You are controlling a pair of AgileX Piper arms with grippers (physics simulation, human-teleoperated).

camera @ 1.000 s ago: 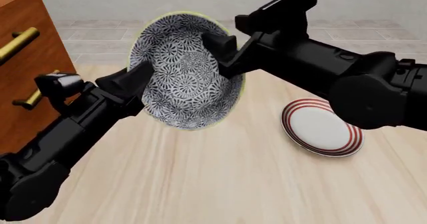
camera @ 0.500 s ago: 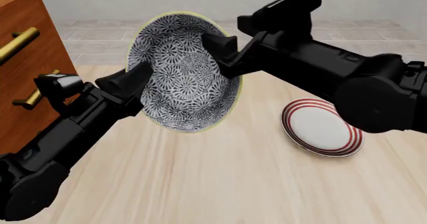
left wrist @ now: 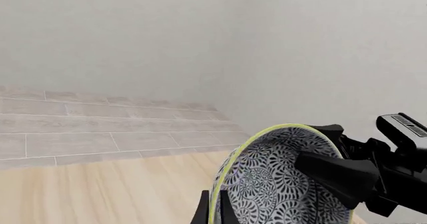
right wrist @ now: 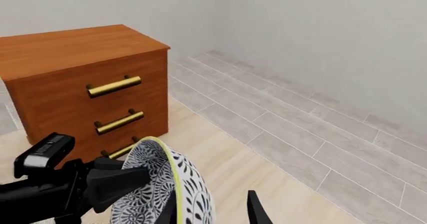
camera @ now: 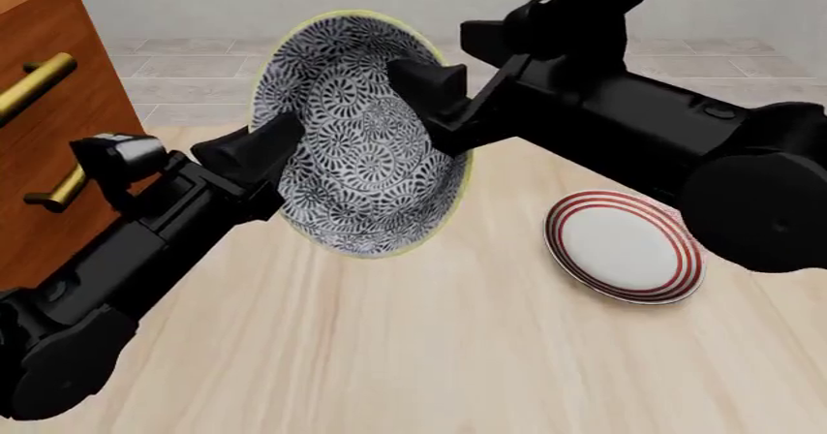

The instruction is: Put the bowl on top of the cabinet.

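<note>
Standing at far left: large reddish-brown wooden drawer cabinet (camera: 52, 114) with brass bar handles; 2 handles show in the front view, 3 in the right wrist view (right wrist: 87, 79); its flat top carries nothing in the right wrist view.
Left arm: black, comes up from the lower left of the front view, just in front of the cabinet.
Left gripper (camera: 265, 163): jaws pinched on the left rim of the bowl, 1 finger showing on the patterned inside; in the left wrist view (left wrist: 212, 211) the rim runs edge-on between its 2 dark fingertips.
Bowl: round deep bowl (camera: 362, 134) with dense black-and-white floral pattern and pale yellowish rim, held up off the table between the 2 grippers, tipped on edge so its inside faces the front camera; it hangs right of the cabinet, apart from it, also seen in the wrist views (left wrist: 287, 179) (right wrist: 170, 189).
Right gripper (camera: 433, 100): jaws closed on the bowl's upper right rim, 1 finger lying on the inside.
Right arm: black, reaches in from the right, above the plate.
Plate: flat white plate (camera: 625, 247) with red rings, lying on the light wooden table (camera: 427, 356), right of the bowl and apart from it.
</note>
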